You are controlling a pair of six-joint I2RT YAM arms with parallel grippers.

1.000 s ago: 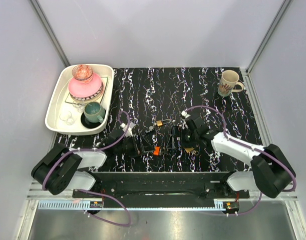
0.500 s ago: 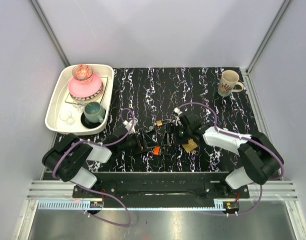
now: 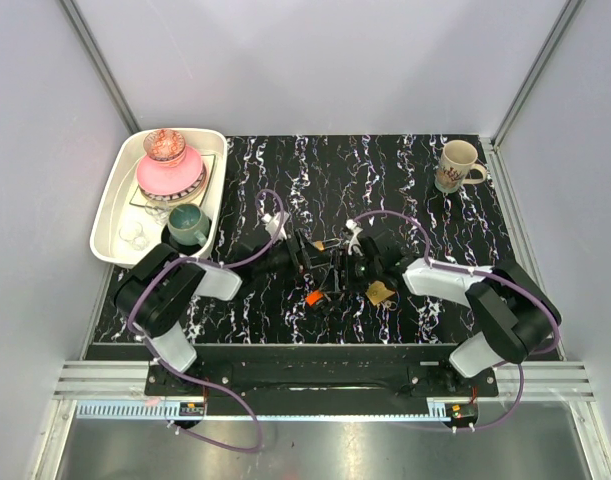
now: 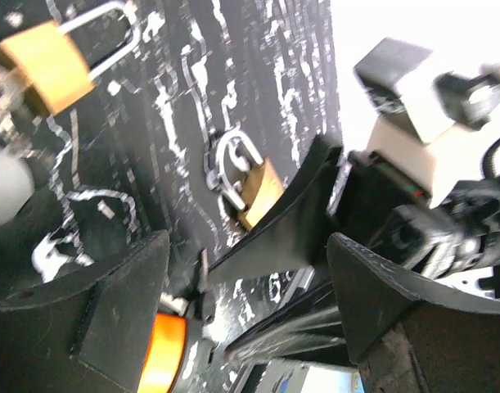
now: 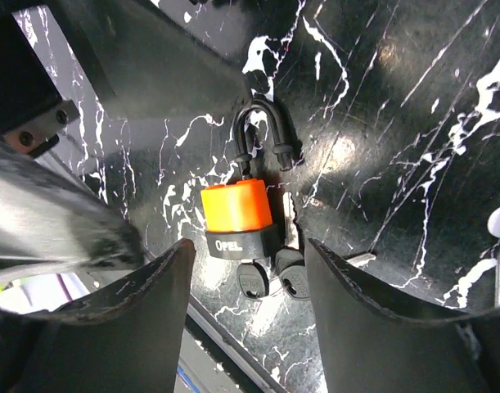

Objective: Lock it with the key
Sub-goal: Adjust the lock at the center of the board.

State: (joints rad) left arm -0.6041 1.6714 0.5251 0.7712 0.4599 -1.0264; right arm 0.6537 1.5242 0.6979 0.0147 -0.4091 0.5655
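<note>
Two brass padlocks (image 4: pixel 258 188) — one orange padlock (image 5: pixel 237 209), two keys (image 5: pixel 252 281), two mugs (image 3: pixel 457 165) — one tray (image 3: pixel 110 215).

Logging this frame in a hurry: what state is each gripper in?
Left gripper: open, empty.
Right gripper: open; orange padlock lies between its jaws, ungripped.

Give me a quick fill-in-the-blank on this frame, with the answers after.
The padlock seen between the fingers of the right gripper has an ___ body. That gripper and the left gripper are both ___. The mug stands at the far ___ corner of the table. The white tray sits on the robot's ___ side.
Missing words: orange; open; right; left.
</note>
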